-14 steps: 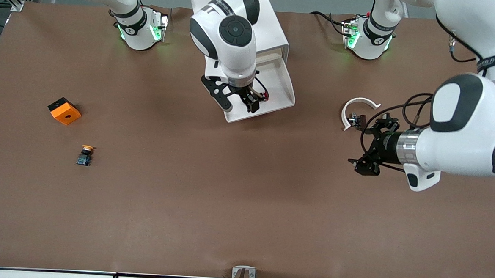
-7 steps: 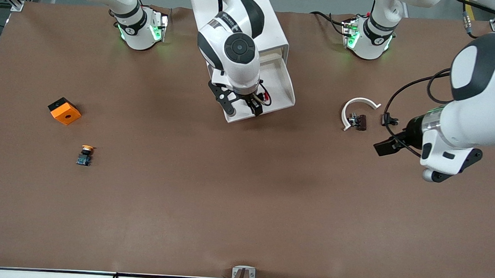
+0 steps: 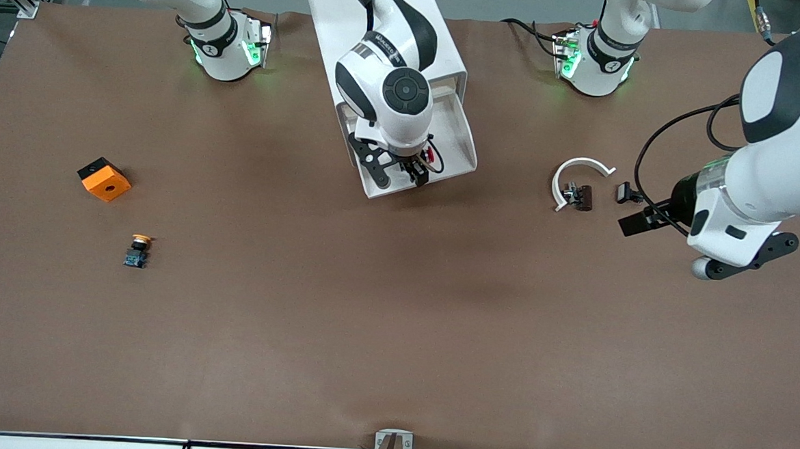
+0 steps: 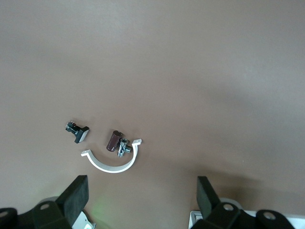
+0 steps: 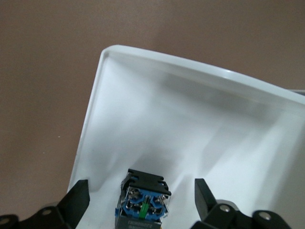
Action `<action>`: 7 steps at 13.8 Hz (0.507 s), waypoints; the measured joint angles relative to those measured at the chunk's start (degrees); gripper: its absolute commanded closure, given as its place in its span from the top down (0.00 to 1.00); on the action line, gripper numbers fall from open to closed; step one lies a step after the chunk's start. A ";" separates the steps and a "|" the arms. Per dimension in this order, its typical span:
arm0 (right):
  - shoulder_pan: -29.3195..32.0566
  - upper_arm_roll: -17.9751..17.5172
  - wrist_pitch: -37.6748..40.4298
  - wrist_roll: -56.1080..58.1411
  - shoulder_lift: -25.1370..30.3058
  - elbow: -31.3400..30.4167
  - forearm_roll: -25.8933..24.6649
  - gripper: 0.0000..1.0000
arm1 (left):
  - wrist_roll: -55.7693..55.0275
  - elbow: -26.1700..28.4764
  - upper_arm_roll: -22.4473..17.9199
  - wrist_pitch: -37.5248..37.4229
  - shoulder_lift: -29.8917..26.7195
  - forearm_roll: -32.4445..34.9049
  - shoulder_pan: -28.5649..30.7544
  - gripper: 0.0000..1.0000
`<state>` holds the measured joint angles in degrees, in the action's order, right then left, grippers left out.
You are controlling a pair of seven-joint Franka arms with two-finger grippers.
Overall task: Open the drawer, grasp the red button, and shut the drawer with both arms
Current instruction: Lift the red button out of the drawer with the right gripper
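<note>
Button (image 3: 433, 156): in the front view we are seeing its red cap lying in the open drawer (image 3: 459, 160), just beside our right pincer (image 3: 407, 175), which is poised inside for the grab.
Left pincer (image 3: 630, 208): we are still moving it over bare bench (image 3: 394, 334) near the white clip (image 3: 577, 173).
Left wrist view: our fingers (image 4: 76, 196) are standing wide apart, holding nothing.
Right wrist view: our spread fingers (image 5: 78, 198) are flanking the button's blue-and-black base, not yet gripping.
</note>
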<state>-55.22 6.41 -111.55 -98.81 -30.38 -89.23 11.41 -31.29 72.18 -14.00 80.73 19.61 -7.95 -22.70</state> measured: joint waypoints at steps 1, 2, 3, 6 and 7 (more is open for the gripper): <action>-0.05 0.00 0.00 -0.01 -0.04 0.00 0.00 0.49 | 0.00 0.13 0.80 0.03 -0.08 0.07 -0.09 1.00; -0.05 0.00 0.00 -0.02 -0.03 0.03 0.00 0.38 | 0.00 0.14 1.39 0.12 -0.09 0.10 -0.24 1.00; -0.05 0.00 0.00 -0.03 -0.03 0.06 0.00 0.28 | 0.00 0.14 2.03 0.26 -0.16 0.10 -0.29 1.00; -0.10 0.00 0.00 -0.02 -0.01 0.27 0.00 0.14 | 0.00 0.15 3.19 0.65 -0.99 0.10 -0.35 1.00; -0.12 0.00 0.00 -0.02 -0.01 0.34 0.01 0.13 | 0.00 0.21 3.29 1.40 -1.22 0.10 -0.34 1.00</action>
<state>-55.34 6.41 -111.55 -98.83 -30.39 -88.89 11.42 -31.29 72.38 -10.71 82.13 18.39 -7.84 -23.04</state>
